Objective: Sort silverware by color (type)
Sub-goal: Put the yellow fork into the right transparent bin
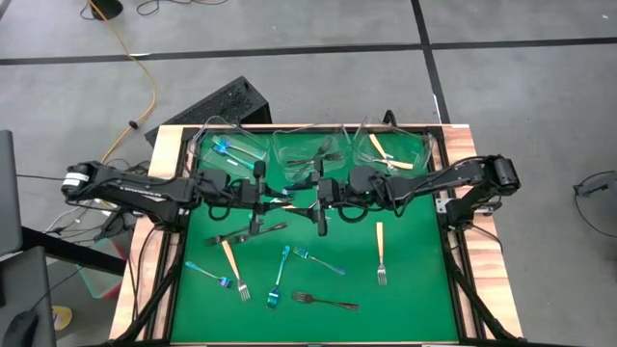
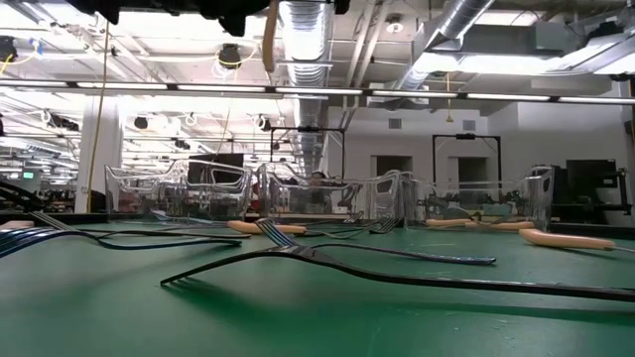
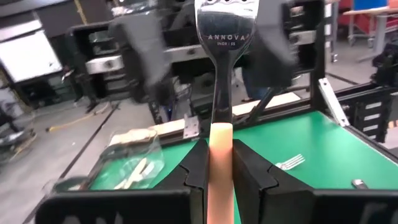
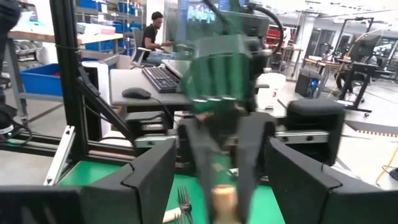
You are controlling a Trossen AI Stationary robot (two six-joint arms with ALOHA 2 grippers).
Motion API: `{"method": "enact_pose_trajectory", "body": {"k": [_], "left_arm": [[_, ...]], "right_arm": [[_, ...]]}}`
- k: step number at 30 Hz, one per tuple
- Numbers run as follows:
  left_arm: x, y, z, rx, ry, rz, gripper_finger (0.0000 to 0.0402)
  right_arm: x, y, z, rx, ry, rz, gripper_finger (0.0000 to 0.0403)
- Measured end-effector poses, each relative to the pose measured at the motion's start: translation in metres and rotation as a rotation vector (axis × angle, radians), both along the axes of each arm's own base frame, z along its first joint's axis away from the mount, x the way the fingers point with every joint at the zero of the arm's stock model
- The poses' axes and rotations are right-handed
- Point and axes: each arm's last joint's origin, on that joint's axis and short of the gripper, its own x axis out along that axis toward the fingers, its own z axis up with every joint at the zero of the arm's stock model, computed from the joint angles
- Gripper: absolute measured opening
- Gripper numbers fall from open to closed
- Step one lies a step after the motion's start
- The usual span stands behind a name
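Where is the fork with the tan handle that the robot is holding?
The left gripper pinches the tan-handled fork above the mat's middle, facing the open right gripper.

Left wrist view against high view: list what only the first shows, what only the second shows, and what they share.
Only the left wrist view: the left gripper shut on a cream-handled fork, its metal neck stamped with lettering.

Only the high view: the right gripper open beside the left.

Both: the green mat, loose forks on it, a clear tub and the wooden table edge.
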Motion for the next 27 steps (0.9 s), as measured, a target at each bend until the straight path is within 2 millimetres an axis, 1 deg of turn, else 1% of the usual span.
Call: {"method": "enact_pose_trajectory", "body": {"k": [5, 7, 9, 13, 18, 19, 22, 24, 27], "left_arm": [[0.0066, -0.0004, -0.0037, 0.007, -0.011, -0.008, 0.0026], [0.0066, -0.0004, -0.0038, 0.007, -0.011, -0.007, 0.0026], [0.0066, -0.0004, -0.0036, 0.007, -0.012, -0.007, 0.0026], [0.0064, -0.0004, -0.0028, 0.007, -0.019, -0.007, 0.0026], [0.0065, -0.0001, -0.0032, -0.004, -0.016, -0.001, 0.0026], [0.0065, -0.0002, -0.0030, -0.013, -0.017, -0.001, 0.0026], [0.0066, 0.0001, -0.0027, -0.025, -0.020, 0.006, 0.0030], [0.0066, 0.0004, -0.0030, -0.028, -0.017, 0.022, 0.0046], [0.0065, 0.0023, -0.0036, -0.059, -0.012, 0.098, 0.0081]], "right_arm": [[0.0000, -0.0004, -0.0010, 0.000, 0.010, -0.005, 0.0262], [0.0000, -0.0002, -0.0015, -0.001, 0.016, -0.004, 0.0251], [0.0000, -0.0002, -0.0029, -0.002, 0.030, -0.004, 0.0231], [0.0002, -0.0026, -0.0049, -0.003, 0.051, -0.011, 0.0168], [0.0002, -0.0050, -0.0068, -0.013, 0.070, -0.015, 0.0059], [0.0001, -0.0054, -0.0070, -0.018, 0.073, -0.016, 0.0050], [0.0001, -0.0065, -0.0068, -0.012, 0.072, -0.019, 0.0050], [0.0000, -0.0063, -0.0066, -0.002, 0.072, -0.026, 0.0050], [-0.0001, -0.0045, -0.0071, 0.009, 0.077, -0.043, 0.0050]]}}
